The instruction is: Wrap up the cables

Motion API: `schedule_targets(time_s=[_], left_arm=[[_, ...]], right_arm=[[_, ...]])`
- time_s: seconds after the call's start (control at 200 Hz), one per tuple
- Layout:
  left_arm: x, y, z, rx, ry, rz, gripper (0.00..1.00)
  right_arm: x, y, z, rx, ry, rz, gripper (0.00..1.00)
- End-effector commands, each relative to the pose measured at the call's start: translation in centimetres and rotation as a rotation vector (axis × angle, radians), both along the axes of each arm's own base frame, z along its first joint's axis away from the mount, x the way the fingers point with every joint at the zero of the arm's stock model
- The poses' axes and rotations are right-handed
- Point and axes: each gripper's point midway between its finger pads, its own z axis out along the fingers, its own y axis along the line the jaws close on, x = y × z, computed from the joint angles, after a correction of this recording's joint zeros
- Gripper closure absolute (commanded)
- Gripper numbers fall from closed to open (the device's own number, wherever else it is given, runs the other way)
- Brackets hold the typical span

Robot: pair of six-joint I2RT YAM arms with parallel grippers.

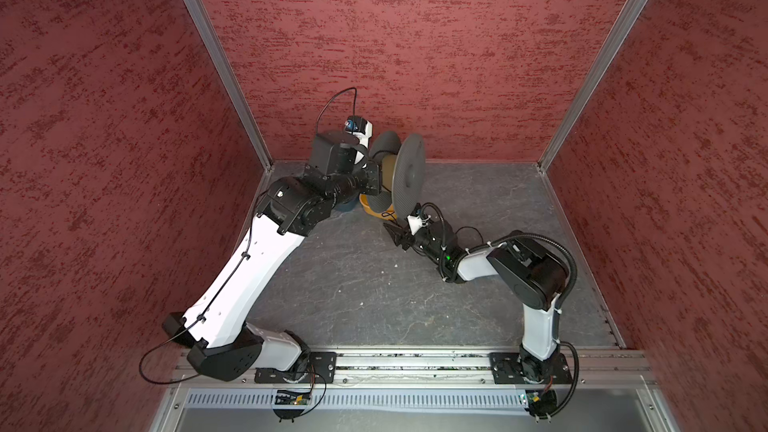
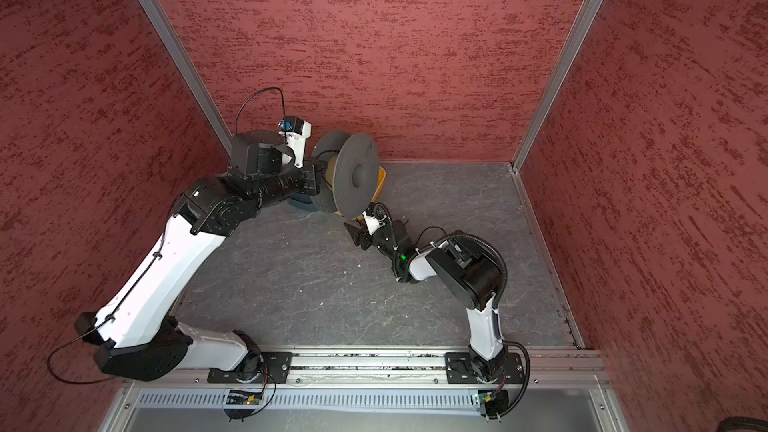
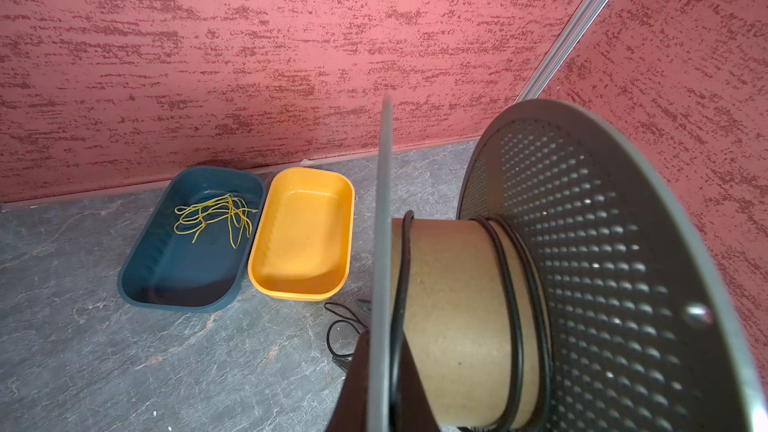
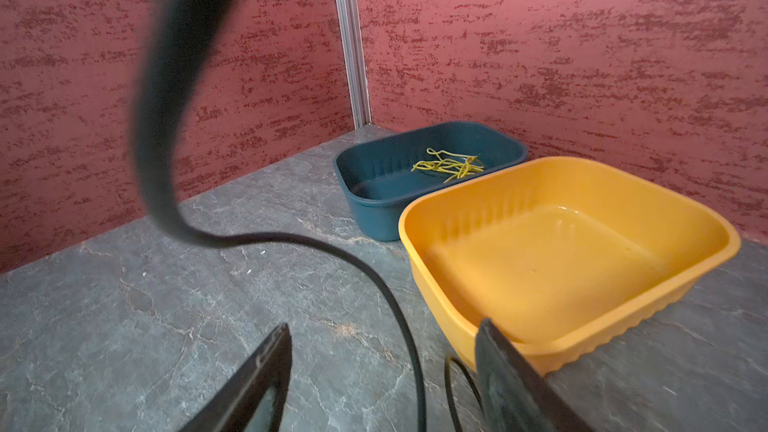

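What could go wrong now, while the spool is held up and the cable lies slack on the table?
The right hand is open around the black cable without gripping it; the cable could slip out before the hand closes.
It stands close beside the yellow tray and might push it.
The few turns on the spool lie apart and look loose; the left hand grips only one flange, so a hard pull may tilt the spool.

Two arms meet near the table's point(image 1: 374, 297) far edge.
Left arm point(image 1: 249, 272) stretches toward the far-left corner, left gripper point(image 1: 376, 179) clamped on a raised spool point(image 1: 409, 172); right arm point(image 1: 536, 326) folds low, right gripper point(image 1: 394, 233) with jaws apart.
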Motion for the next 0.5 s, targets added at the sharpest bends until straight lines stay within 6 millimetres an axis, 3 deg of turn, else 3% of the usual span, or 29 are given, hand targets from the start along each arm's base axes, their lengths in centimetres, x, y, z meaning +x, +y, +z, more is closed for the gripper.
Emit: schedule_targets(time_s=[0.0, 0.125, 0.245, 0.496], left_arm=[[-1.0, 0.1, 4.8, -0.121, -0.114, -0.018, 1.00], [-1.0, 0.0, 4.9, -0.127, -0.115, -0.022, 1.00], [-1.0, 0.2, 4.8, -0.124, -0.116, -0.017, 1.00], [-0.8, 0.7, 4.9, -0.134, -0.122, -0.004, 1.00]], right_arm=[[0.6, 0.9, 0.2, 0.044, 0.043, 0.034, 0.31], [1.4, 2.3, -1.1, 0.036, 0.112, 0.065, 0.35], [1.2, 2.6, -1.5, 0.058, 0.132, 0.086, 0.44], [0.8, 2.3, -2.2, 0.050, 0.149, 0.084, 0.86]])
